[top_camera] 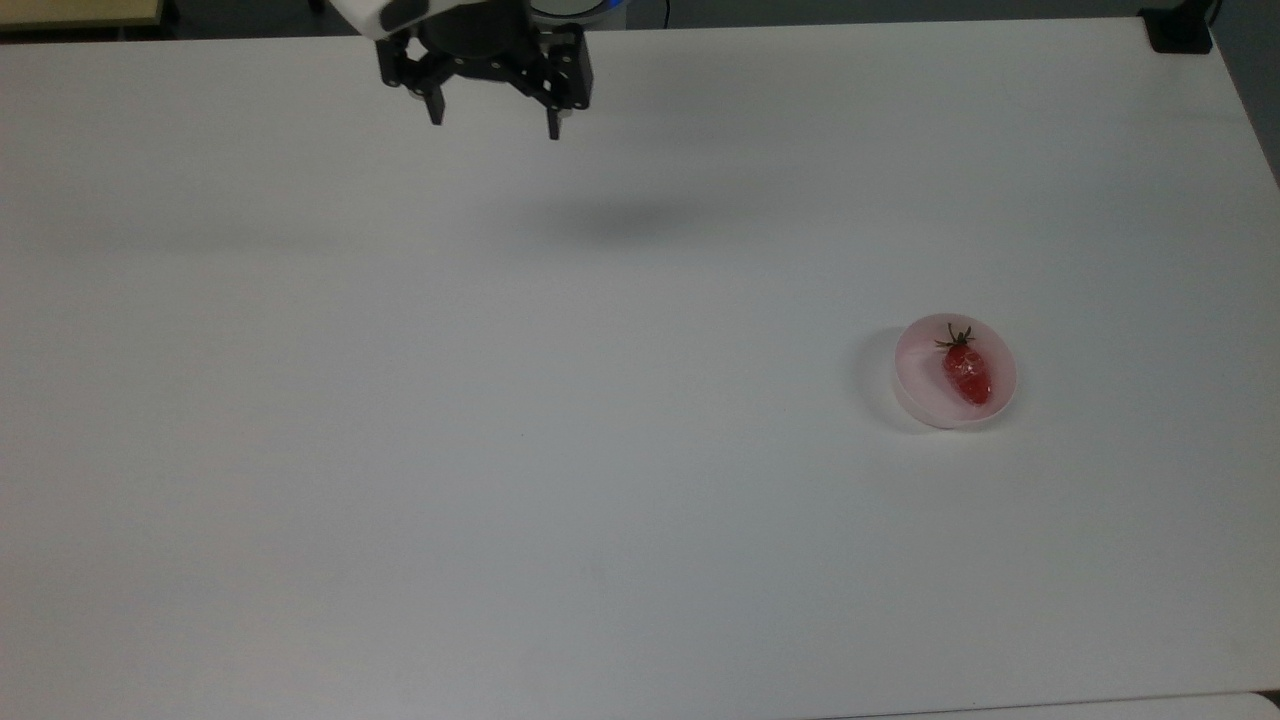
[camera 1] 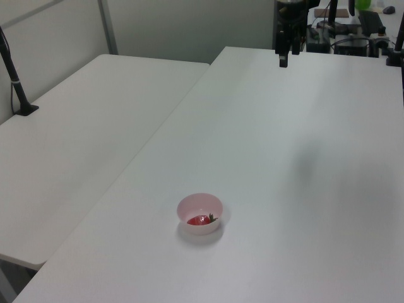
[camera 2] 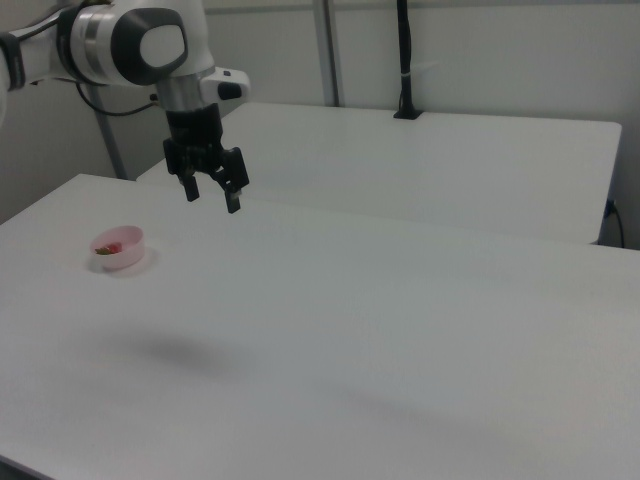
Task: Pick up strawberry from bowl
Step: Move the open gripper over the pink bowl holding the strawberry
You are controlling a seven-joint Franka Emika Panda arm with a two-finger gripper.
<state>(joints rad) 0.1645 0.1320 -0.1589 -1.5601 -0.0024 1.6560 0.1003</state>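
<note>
- Plainly, the main risk was the light, shallow bowl (top_camera: 955, 371): a finger that clipped its rim would likely tip it or push it across the bench (top_camera: 600, 450).
- The glossy strawberry (top_camera: 967, 371) lay inside the bowl, near the top view's right, and could slip from a pinch that landed off-centre.
- The end effector (top_camera: 493, 118) hung above the bench, well apart from the bowl, pointing down, fingers spread wide and holding nothing.

A glossy red strawberry (top_camera: 968, 374) lies in a translucent plastic bowl (top_camera: 915, 385) on a smooth matt table (top_camera: 500, 400).
</note>
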